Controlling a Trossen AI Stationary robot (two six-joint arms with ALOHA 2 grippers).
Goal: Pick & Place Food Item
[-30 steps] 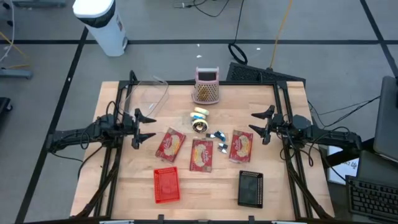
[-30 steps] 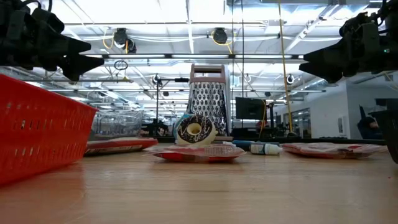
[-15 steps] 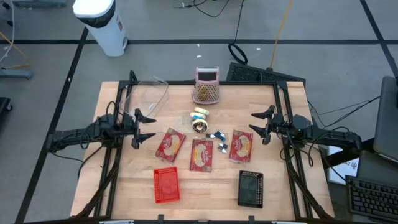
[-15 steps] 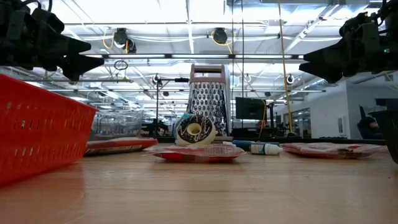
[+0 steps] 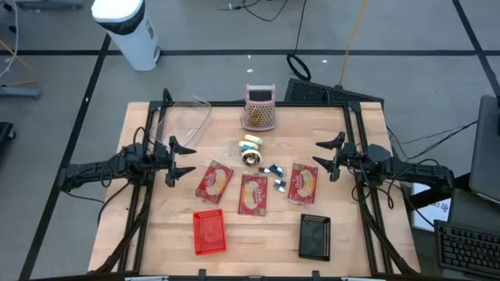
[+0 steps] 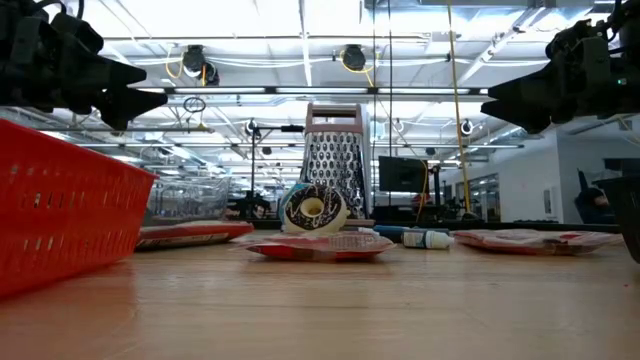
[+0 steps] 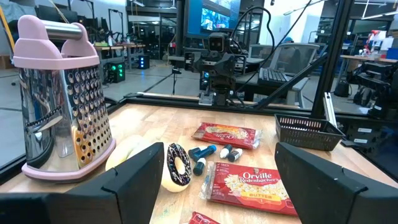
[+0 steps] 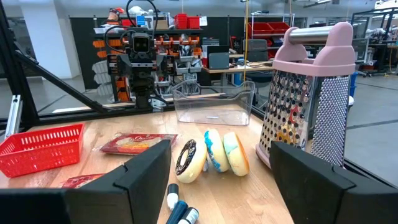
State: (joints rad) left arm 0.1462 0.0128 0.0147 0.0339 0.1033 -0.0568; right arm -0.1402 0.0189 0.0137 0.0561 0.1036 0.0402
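Note:
Three red popcorn packets [image 5: 213, 181] [image 5: 253, 193] [image 5: 303, 183] lie flat side by side at the table's middle. Just beyond them are toy doughnuts: a chocolate one [image 7: 177, 165] standing on edge and two pale ones [image 8: 224, 152] leaning together. My left gripper [image 5: 191, 160] hovers open at the table's left side, level, pointing toward the middle. My right gripper [image 5: 316, 154] hovers open at the right side, facing it. Both stand clear above the table [image 5: 351, 234], with nothing between their fingers.
A pink-handled metal grater [image 5: 259, 108] stands at the far middle, and a clear plastic container [image 5: 191, 117] at the far left. A red basket [image 5: 208, 232] and a black basket [image 5: 315, 236] sit near the front edge. Small blue-and-white bottles [image 5: 275, 176] lie between the packets.

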